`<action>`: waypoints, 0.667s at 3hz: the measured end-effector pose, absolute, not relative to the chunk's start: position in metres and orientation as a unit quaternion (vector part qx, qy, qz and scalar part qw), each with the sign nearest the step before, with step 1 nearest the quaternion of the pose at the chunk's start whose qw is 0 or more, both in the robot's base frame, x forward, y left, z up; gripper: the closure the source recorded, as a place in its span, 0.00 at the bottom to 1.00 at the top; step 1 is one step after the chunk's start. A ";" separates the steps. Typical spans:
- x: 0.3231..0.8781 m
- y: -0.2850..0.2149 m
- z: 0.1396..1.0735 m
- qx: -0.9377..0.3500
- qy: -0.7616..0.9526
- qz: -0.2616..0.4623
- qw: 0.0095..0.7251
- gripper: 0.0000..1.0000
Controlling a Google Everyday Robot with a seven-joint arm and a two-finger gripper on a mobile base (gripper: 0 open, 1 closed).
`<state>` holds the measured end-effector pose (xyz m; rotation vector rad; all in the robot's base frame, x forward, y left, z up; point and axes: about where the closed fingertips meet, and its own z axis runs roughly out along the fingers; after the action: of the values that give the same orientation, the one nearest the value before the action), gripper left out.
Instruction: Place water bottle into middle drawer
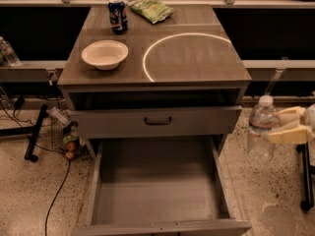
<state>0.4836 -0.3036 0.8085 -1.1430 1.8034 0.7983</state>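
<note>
nearest: middle drawer (157,198) pulled well out, wide grey box, flat bare floor, thin side walls. nothing in it.

right of the drawer, outside its side wall and over the speckled floor: water bottle (260,132), upright, white cap up, clear ribbed body, pale label band. it hangs clear of the cabinet, near the level of the upper drawer front. gripper (273,128) comes in from the right edge; its pale fingers (291,134) pinch the bottle at mid-body, about the label band, one low in front, one higher behind.

handling, as a guess: thin plastic, light if part empty, heavier and sloshy if full; cannot tell the fill. smooth wall, likely slippery, and it would dent under a hard squeeze. the ribbed band below the shoulder looks the best place to hold; the present hold is about there. a tall narrow bottle may tip when set on the drawer floor.

next move calls for carrying it left over the side wall, then down.

behind: upper drawer front (113,123) with black bar handle (157,121), slightly out.

further: table (197,63) with a bright ring of light, white bowl (105,54) at left.

far edge: blue soda can (117,15), green chip bag (151,8).
</note>
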 end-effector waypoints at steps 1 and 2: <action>0.453 -0.258 0.752 -0.486 0.696 0.360 0.387 1.00; 0.456 -0.256 0.751 -0.486 0.695 0.360 0.389 1.00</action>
<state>0.4558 -0.2558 0.7506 -1.2358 1.7660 0.9163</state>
